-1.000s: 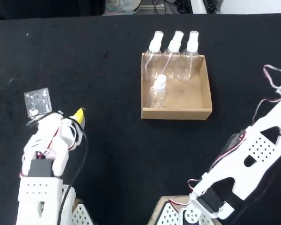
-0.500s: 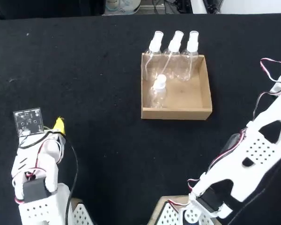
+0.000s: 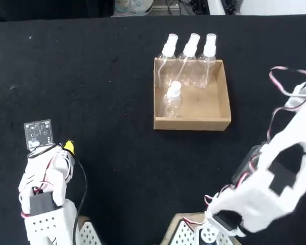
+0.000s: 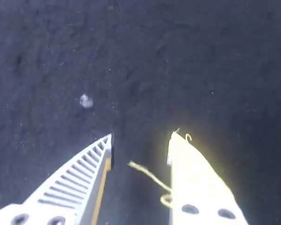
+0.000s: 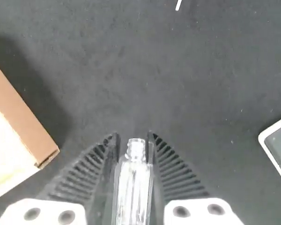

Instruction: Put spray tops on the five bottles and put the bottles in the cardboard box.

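Note:
The cardboard box (image 3: 224, 92) stands at mid-table and holds several clear bottles with white spray tops. Three of them (image 3: 191, 64) line its far wall, and one more (image 3: 172, 99) stands in front of them at the box's left. My right gripper (image 5: 132, 137) is shut on a clear bottle (image 5: 133, 173) with a bare threaded neck and no top. It hovers over the black table beside a corner of the box (image 5: 18, 136). My left gripper (image 4: 141, 138) is open with nothing between its fingers, low over the table at the near left (image 3: 67, 148).
The black cloth (image 3: 92, 76) covers the whole table. The right arm (image 3: 280, 173) rises along the right side. A white flat object (image 5: 277, 140) lies near the right gripper. A small pale speck (image 4: 86, 101) lies ahead of the left gripper.
The left arm has drawn back toward the near left corner. The right arm has swung leftward and is blurred by motion.

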{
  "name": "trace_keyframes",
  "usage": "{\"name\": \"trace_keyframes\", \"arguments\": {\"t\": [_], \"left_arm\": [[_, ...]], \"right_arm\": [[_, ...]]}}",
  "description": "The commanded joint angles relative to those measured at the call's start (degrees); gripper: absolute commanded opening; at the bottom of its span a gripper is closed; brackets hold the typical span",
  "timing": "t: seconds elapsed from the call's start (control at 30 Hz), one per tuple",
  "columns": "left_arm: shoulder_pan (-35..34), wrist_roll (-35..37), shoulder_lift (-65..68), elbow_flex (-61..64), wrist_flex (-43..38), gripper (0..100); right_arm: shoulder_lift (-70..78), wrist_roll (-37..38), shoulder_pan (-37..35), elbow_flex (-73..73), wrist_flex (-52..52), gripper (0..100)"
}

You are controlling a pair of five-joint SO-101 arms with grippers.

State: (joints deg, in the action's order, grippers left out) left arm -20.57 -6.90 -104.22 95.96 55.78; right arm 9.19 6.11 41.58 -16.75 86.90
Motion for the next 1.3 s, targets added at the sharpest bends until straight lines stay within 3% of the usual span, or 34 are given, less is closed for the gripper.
{"name": "trace_keyframes", "arguments": {"t": [0.0, 0.23, 0.67, 1.03, 1.27], "left_arm": [[-0.57, -0.09, -0.35, 1.45, 0.44, 19], [-0.75, -0.35, -0.35, 1.45, 8.09, 19], [-0.84, -0.35, -0.35, 1.45, 17.14, 19], [-0.66, -0.35, -0.35, 1.45, 17.14, 19], [-0.75, -0.35, -0.35, 1.45, 17.14, 19]], "right_arm": [[-13.23, 0.35, -1.76, 16.4, -9.41, 7.0], [-29.14, 2.02, -7.38, 43.91, -21.27, 7.0], [-40.57, 2.02, -10.99, 71.08, -37.71, 7.0], [-45.49, 2.02, -18.29, 86.64, -49.85, 7.0], [-45.23, 2.29, -21.01, 87.52, -52.4, 7.4]]}}
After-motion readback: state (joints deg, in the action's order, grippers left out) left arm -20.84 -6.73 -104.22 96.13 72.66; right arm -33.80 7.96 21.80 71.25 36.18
